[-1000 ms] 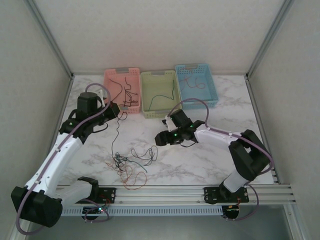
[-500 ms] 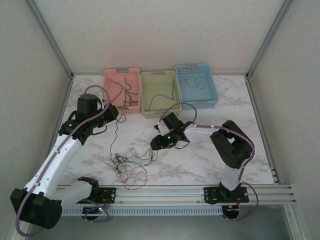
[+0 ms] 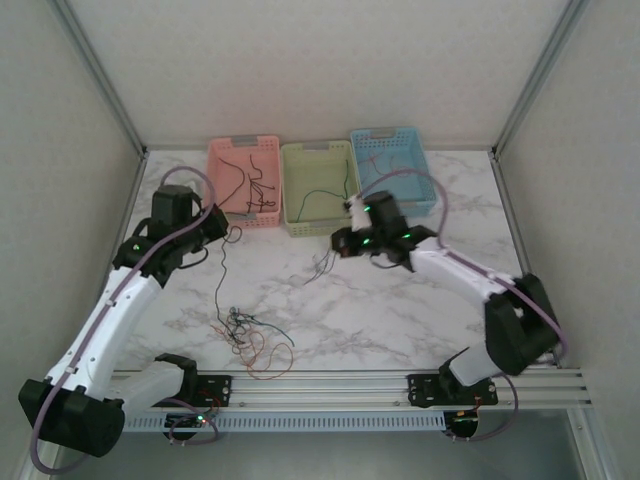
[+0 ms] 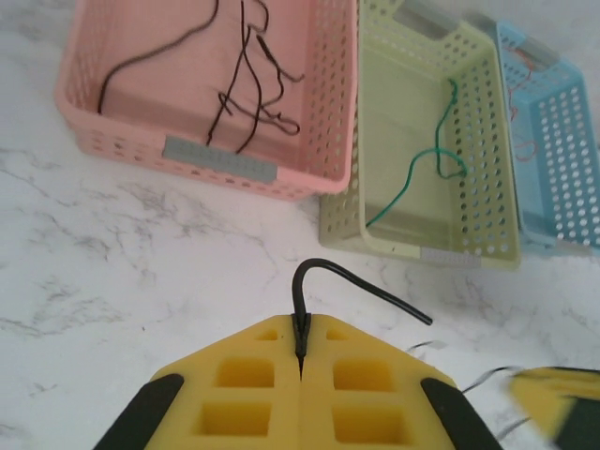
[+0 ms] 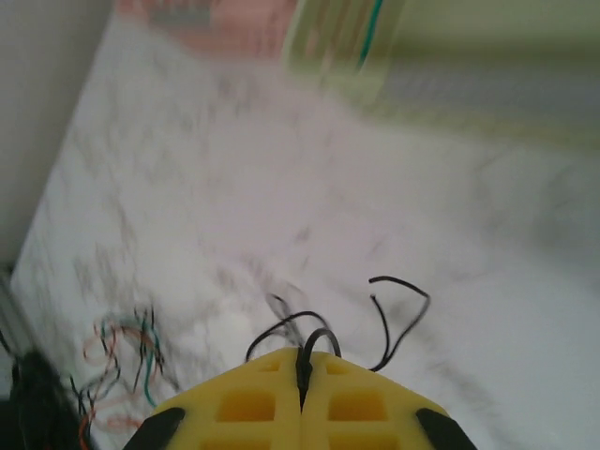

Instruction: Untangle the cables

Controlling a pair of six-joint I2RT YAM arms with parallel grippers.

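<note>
Sorting partly done, one tangle left on the table

I count the job as somewhere past the start and well short of the end. Some cables already lie sorted by colour: black ones in the pink basket (image 3: 262, 217), a green one in the green basket (image 3: 305, 228), and an orange-red one in the blue basket (image 3: 383, 133).

What is left is the tangle (image 3: 248, 338) at the near edge of the table (image 3: 400, 310), close to the left arm's base. It is a knot of black, green and orange-red strands lying over one another, and I cannot count them from here.

Two strands are in hand. The left gripper (image 4: 301, 342) has its jaws pressed together on a black cable (image 4: 299, 295). From above, that cable runs from the gripper down into the tangle, so I judge it not yet free. The right gripper (image 5: 302, 375) is likewise clamped, on a second cable (image 5: 303, 356), also dark, whose loose ends dangle over bare marble apart from the tangle. I judge that one pulled clear and ready for a basket; it hangs just in front of the green one.

By my estimate, these two need dropping off, and then the whole knot has to be picked apart strand by strand.
</note>
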